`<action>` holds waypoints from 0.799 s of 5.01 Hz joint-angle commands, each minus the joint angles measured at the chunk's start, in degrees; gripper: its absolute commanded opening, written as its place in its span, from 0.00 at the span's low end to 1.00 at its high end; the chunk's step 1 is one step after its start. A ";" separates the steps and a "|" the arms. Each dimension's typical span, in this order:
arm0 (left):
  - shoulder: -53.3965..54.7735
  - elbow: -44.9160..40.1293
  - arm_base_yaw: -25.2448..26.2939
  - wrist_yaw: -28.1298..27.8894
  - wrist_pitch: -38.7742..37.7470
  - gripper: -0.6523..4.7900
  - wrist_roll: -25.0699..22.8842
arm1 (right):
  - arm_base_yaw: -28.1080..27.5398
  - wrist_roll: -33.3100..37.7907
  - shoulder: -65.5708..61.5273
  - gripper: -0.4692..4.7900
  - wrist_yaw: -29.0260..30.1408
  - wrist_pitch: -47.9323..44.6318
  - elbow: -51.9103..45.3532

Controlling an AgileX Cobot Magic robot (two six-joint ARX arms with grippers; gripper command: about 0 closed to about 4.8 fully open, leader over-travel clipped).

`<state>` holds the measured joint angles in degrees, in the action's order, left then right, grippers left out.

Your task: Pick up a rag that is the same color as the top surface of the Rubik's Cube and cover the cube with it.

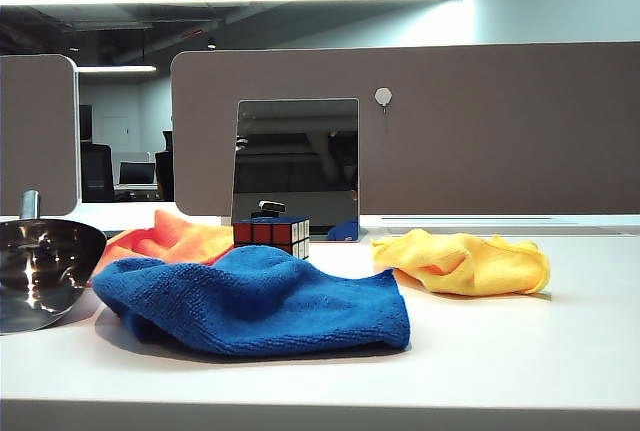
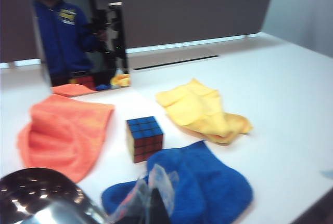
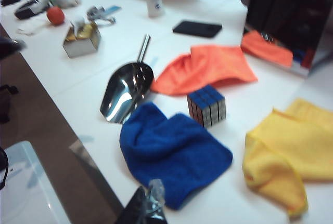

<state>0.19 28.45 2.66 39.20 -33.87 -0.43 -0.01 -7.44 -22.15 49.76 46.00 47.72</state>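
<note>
The left gripper (image 2: 151, 203) is hanging above the near edge of the white table (image 1: 520, 351), its translucent fingertips pressed together and holding nothing, poised over the deep blue rag (image 2: 208, 187). The right gripper (image 3: 148, 203) is showing only as a dark tip at the edge of its wrist view, above the table's near edge beside the blue rag (image 3: 171, 154); whether its jaws are parted cannot be told, and nothing is seen in them. Neither gripper is appearing in the exterior view. The rag (image 1: 260, 296) is lying crumpled at the front of the table, just in front of the Rubik's Cube (image 1: 271, 235), which is sitting uncovered with its blue face (image 2: 144, 126) turned up and a red side facing the exterior camera. An orange cloth (image 1: 170, 239) is resting behind and to the left of the rag, a yellow cloth (image 1: 465, 261) well to the right. A metal scoop (image 1: 40, 271) is lying at the left edge, and a mirror (image 1: 297, 166) is standing upright behind the cube.
</note>
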 commanded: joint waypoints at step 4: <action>0.42 -4.85 -0.09 0.92 4.22 0.11 -0.79 | 21.90 -12.07 -1.95 0.08 -24.61 -1.29 0.24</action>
<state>0.54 23.75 2.63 39.31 -32.67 -5.13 21.56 -19.77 -23.29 25.80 45.89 47.75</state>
